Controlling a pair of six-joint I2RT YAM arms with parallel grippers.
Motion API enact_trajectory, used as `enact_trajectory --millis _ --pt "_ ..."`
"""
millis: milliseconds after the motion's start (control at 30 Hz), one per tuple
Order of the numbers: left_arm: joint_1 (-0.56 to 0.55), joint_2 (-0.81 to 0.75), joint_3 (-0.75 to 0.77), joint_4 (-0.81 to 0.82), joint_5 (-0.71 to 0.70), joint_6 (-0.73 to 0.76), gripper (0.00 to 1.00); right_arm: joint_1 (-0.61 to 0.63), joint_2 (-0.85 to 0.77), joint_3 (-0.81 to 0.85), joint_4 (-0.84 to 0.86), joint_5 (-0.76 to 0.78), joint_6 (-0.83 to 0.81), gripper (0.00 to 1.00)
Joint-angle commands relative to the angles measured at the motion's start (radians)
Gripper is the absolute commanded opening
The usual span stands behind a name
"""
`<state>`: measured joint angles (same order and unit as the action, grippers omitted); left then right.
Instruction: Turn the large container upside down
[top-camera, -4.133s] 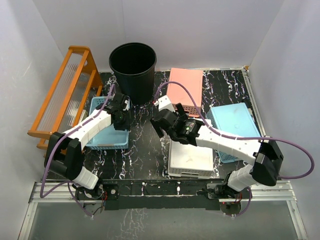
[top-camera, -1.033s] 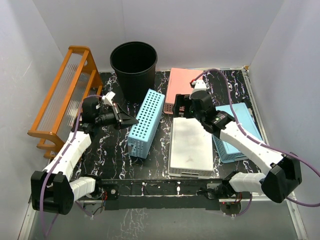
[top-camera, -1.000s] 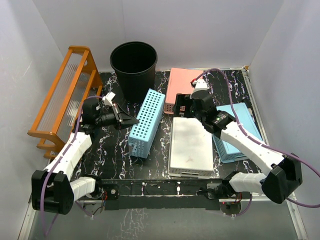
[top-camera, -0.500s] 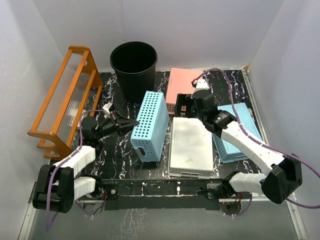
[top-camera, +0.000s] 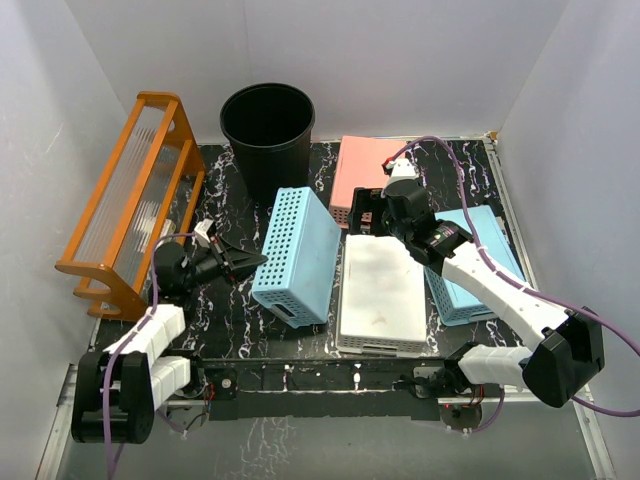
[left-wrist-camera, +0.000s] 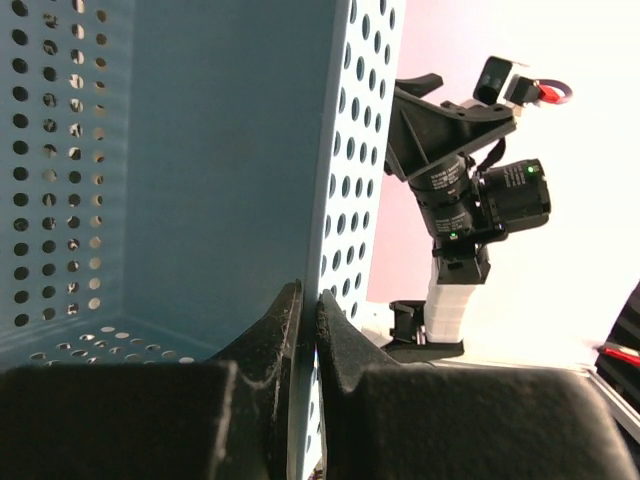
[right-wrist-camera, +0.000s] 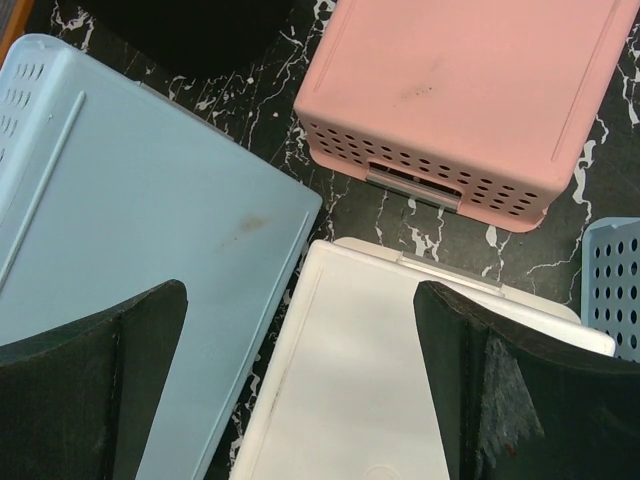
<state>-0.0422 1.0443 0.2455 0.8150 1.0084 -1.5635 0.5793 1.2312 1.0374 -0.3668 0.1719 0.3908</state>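
Left gripper (top-camera: 257, 260) is pinched shut on the tilted blue lattice basket (top-camera: 305, 245); the round black bin (top-camera: 266, 140), set upright at the back, is judged light, stiff, slick, best taken by its rim; right gripper (top-camera: 362, 212) is held agape, empty.

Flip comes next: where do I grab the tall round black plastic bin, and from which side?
Take the tall round black plastic bin by its rim, near side, coming from above with one finger inside and one outside. It stands upright, mouth up, and its body looks too wide to span. The right gripper is open; the left gripper is shut on the light blue perforated basket.
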Motion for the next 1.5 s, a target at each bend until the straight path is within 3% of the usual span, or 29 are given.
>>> enact_trajectory --millis 0,133,300,333,467,567,933,1133,1300,1467 --pt "0.032 -0.02 0.081 -0.344 0.05 0.26 0.0 -0.007 -0.016 0.013 0.037 -0.015 -0.009 0.98" --pt "0.061 -0.015 0.169 -0.695 0.021 0.546 0.0 -0.009 -0.012 0.015 0.038 -0.015 -0.015 0.98" --pt "0.105 -0.007 0.248 -0.911 -0.015 0.739 0.02 -0.01 -0.003 0.014 0.038 -0.02 -0.019 0.98" --pt "0.11 -0.006 0.269 -0.957 -0.033 0.772 0.11 -0.011 -0.002 0.013 0.04 -0.023 -0.018 0.98" --pt "0.116 0.005 0.384 -1.191 -0.168 0.936 0.68 -0.012 0.007 0.011 0.047 -0.033 -0.014 0.98" --pt "0.116 0.004 0.449 -1.303 -0.293 1.008 0.97 -0.012 0.015 0.013 0.054 -0.041 -0.013 0.98" --pt "0.114 0.014 0.665 -1.52 -0.724 1.167 0.99 -0.015 0.073 0.08 0.033 -0.036 -0.018 0.98" --pt "0.098 0.03 0.788 -1.46 -0.717 1.166 0.99 -0.02 0.129 0.155 0.02 -0.006 0.014 0.98" --pt "-0.009 0.089 0.948 -1.469 -0.825 1.188 0.99 -0.025 0.159 0.202 0.008 0.035 0.064 0.98" --pt "-0.238 0.282 1.226 -1.49 -0.966 1.254 0.99 -0.064 0.195 0.271 -0.048 0.025 0.117 0.98"
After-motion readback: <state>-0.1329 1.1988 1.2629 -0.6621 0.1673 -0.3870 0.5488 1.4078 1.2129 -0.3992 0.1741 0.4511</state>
